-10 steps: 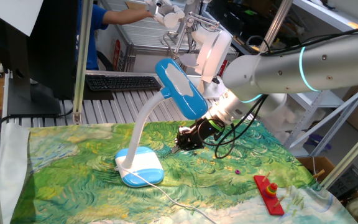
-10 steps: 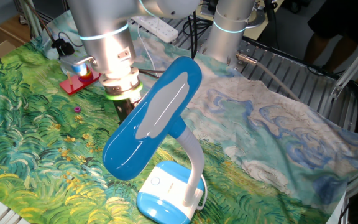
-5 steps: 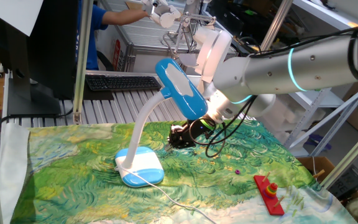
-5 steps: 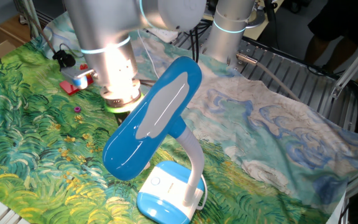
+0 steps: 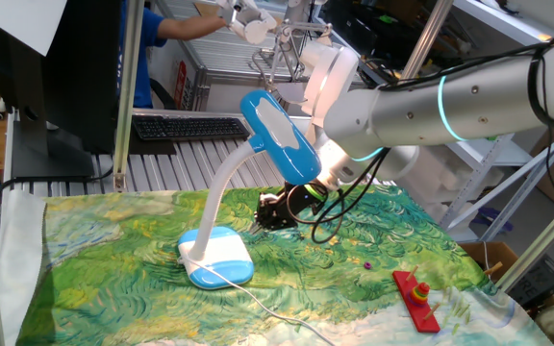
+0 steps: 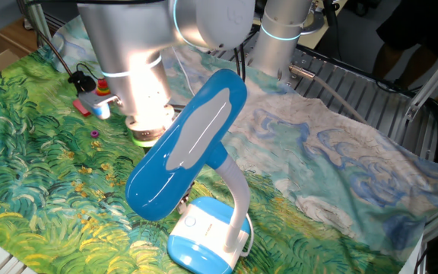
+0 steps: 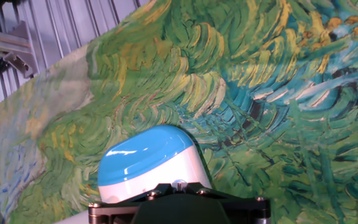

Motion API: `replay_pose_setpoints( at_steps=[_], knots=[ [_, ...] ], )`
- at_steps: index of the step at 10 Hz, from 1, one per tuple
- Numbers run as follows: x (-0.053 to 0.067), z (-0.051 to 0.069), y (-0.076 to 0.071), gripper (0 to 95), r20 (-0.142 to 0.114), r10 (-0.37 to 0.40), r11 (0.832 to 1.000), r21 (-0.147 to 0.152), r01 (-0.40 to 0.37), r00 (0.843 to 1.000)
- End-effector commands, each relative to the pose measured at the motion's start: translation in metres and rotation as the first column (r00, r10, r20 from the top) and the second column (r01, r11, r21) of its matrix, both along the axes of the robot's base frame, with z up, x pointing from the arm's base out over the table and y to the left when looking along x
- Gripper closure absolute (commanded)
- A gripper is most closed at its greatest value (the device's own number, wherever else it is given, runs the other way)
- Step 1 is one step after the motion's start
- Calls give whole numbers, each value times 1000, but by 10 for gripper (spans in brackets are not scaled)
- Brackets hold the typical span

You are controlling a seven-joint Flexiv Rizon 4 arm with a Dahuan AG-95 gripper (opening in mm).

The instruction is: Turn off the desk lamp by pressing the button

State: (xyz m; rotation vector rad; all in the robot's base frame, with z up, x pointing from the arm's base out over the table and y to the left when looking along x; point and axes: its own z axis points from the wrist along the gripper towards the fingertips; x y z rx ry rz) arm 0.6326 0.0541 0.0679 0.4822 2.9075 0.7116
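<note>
Just ahead of the fingers, low in the hand view, sits the desk lamp (image 7: pixel 148 163) base: light-blue rim, white top plate, rounded. The button (image 7: pixel 178 183) reads as a tiny pale mark on that plate, right at the edge of the black finger housing; whether anything touches it cannot be told.

Fingers clenched, grasping nothing; the tips themselves are hidden in every view but one. The gripper (image 5: pixel 275 209) hangs low over the painted cloth on the desk (image 5: pixel 354 288), beside the base and under the blue lamp head.

Handling, as judged:
- Lamp looks like light plastic. A sideways shove would likely slide the base on the cloth or tip it, with the long head up on a thin curved neck.
- Neck appears bendy; not a place to push.
- No hold needed. Contact belongs on the button only, pressed straight down into the plate, so the desk takes the load.
- Target is small; a miss lands on smooth plate, probably slippery.
</note>
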Motion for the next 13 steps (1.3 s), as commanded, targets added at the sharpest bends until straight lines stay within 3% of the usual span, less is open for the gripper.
replay_pose_setpoints(
  at_steps=[1, 13],
  knots=[
    [-1, -4, 1, 950, -1, -2, 1000, 3, 2, 1000],
    [-6, -20, 16, 950, 1, -17, 1000, 10, 17, 1000]
  ],
)
